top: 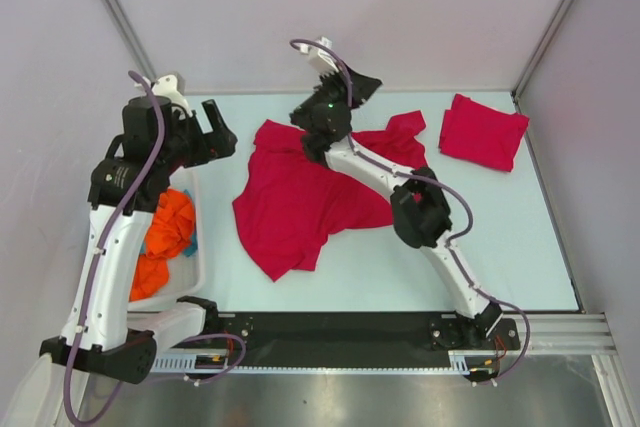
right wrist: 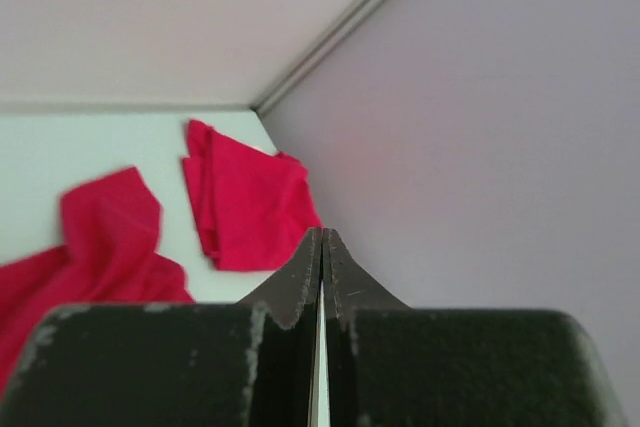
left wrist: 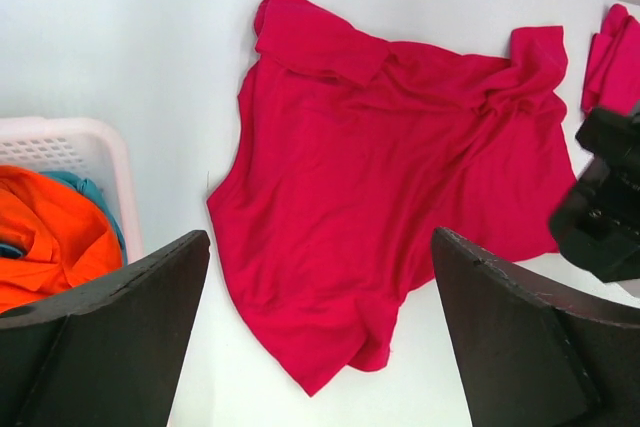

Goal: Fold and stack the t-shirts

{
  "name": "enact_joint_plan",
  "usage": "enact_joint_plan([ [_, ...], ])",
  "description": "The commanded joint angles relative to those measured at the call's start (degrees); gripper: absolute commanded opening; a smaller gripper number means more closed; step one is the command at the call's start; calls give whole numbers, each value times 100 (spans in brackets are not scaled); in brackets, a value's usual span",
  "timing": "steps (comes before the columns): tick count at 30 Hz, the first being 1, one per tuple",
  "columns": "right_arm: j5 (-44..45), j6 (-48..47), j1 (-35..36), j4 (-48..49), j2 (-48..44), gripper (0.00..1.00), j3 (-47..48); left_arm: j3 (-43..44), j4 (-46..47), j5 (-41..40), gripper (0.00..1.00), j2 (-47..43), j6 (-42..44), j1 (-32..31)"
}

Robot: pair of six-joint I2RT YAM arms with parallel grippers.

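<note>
One crimson t-shirt (top: 300, 197) (left wrist: 380, 177) lies crumpled and partly spread in the middle of the table, its top edge and one sleeve (right wrist: 100, 237) bunched over. A second t-shirt (top: 483, 131) (right wrist: 245, 207) (left wrist: 610, 57) lies folded at the back right corner. My right gripper (top: 362, 87) (right wrist: 322, 232) hangs above the far edge of the spread shirt, shut, with nothing between its fingers. My left gripper (top: 218, 132) (left wrist: 320, 237) is raised to the left of the spread shirt, open wide and empty.
A white basket (top: 197, 247) (left wrist: 90, 132) holding orange and teal cloth (top: 168, 227) stands at the near left, under my left arm. Grey walls close in the table at the back and right. My right arm (top: 400, 187) stretches across the spread shirt's right side.
</note>
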Motion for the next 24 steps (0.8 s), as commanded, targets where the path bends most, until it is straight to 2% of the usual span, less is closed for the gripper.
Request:
enact_joint_plan([
  [1,1359,-14,425,866,65,0,2294,285,95,-29,98,72,144,105],
  [4,1368,-22,478,818,-110,0,2445,232,157,15,98,81,162,131],
  [7,1368,-40,320,827,-409,4,2085,197,218,120,98,125,127,131],
  [11,1368,12,39,827,-769,7,2154,179,280,165,98,116,91,131],
  [14,1368,100,-102,827,-1095,7,2382,197,315,173,98,125,91,131],
  [19,1359,346,-164,704,-1437,8,3322,284,289,138,98,177,144,131],
  [23,1324,1294,327,-182,-1675,8,3815,337,289,156,98,186,162,131],
  [24,1298,1905,581,-671,-1754,7,3859,372,280,147,98,195,170,131],
])
